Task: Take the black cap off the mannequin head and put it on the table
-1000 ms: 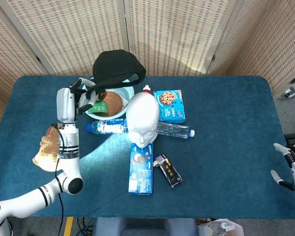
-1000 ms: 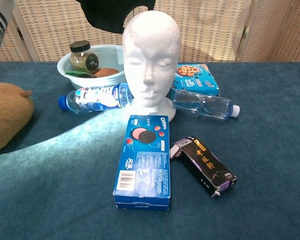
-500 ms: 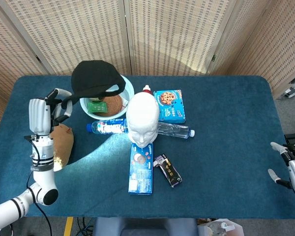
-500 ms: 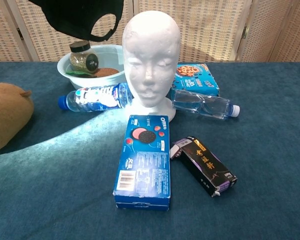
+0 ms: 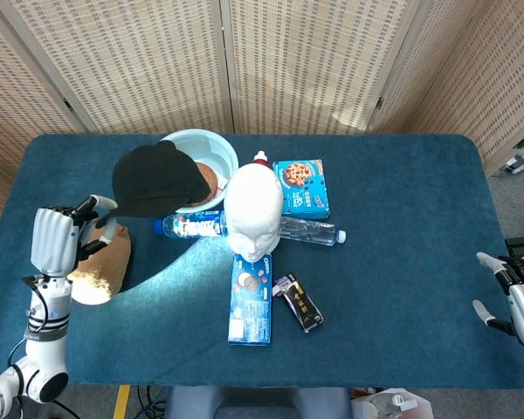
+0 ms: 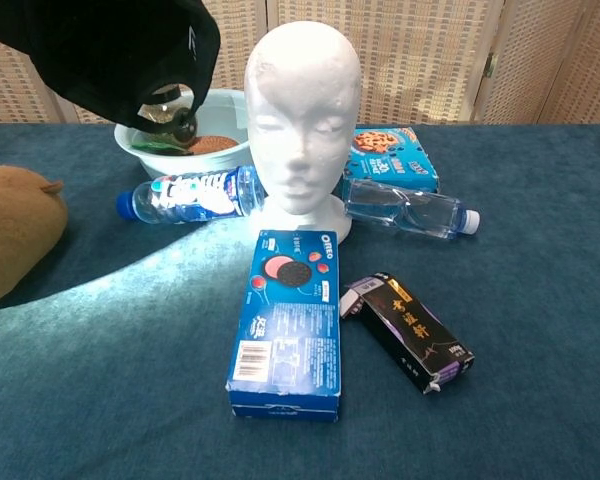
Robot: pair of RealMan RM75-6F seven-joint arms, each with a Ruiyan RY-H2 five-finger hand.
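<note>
Black cap [image 5: 157, 179]: airborne, at 2 o'clock from left hand [image 5: 54, 240], whose fingers grip its edge. Right hand [image 5: 522, 297]: splayed, empty.

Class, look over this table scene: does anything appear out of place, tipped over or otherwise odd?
Yes. Two bottles lie on their sides: the blue-capped bottle and the clear bottle, flanking the mannequin head. The black cap hangs in the air.

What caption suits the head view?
Left hand carries the black cap away from the bare mannequin head.
</note>
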